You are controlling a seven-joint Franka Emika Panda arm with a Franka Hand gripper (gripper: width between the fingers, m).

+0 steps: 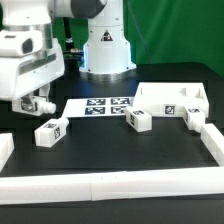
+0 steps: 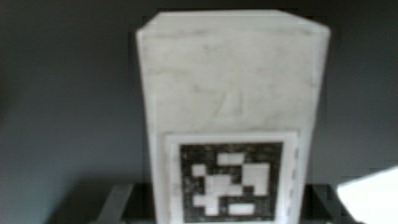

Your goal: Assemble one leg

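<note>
White leg (image 2: 228,90) fills wrist view, close before tool (image 1: 38,104); jaws hidden, but tool grips it. Advice: check centred hold, keep leg level, carry slowly to tabletop (image 1: 170,97), far from tool.

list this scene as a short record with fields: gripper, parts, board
gripper: exterior view's left, above the table; closed on a leg
near leg: lying on the table beside the gripper
middle leg: centre, beside the marker board
right leg: by the tabletop, exterior view's right
wrist view: close-up leg, white, tagged, fills the frame
assembly: no leg visibly joined to the tabletop
</note>
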